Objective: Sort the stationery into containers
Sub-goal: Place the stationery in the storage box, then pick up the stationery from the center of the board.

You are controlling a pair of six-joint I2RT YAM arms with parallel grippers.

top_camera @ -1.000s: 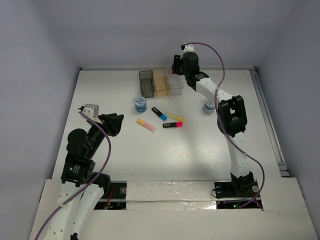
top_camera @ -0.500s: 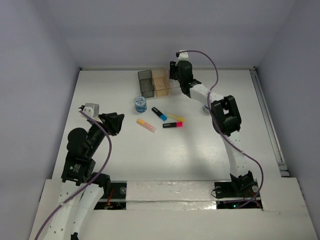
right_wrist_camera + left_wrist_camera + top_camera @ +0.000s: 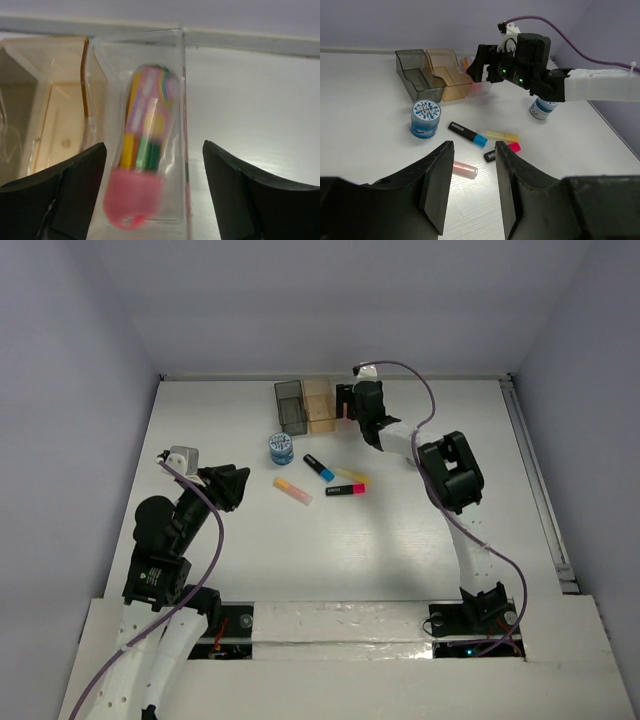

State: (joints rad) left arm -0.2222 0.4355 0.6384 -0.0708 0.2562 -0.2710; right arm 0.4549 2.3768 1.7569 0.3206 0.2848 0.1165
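Observation:
Three joined bins stand at the back: dark grey [image 3: 290, 406], amber [image 3: 320, 404] and clear [image 3: 183, 90]. My right gripper [image 3: 350, 403] hangs open over the clear bin, jaws wide on either side of it [image 3: 154, 150]. A multicoloured stick with a pink end [image 3: 142, 165] lies blurred inside the clear bin, free of the fingers. On the table lie a blue-black highlighter [image 3: 319, 468], a yellow one [image 3: 352, 476], a pink-black one [image 3: 345, 489] and an orange-pink one [image 3: 293, 490]. A blue-white tub [image 3: 281, 448] stands left of them. My left gripper [image 3: 232, 485] is open and empty [image 3: 474, 145].
A second blue-white tub [image 3: 542, 107] stands under my right forearm, mostly hidden in the top view. The back wall is close behind the bins. A raised rail [image 3: 535, 480] runs along the table's right edge.
My right gripper has moved left and down, from above the back of the bins to over the clear bin. The right forearm now covers the second tub. The left arm has not moved.

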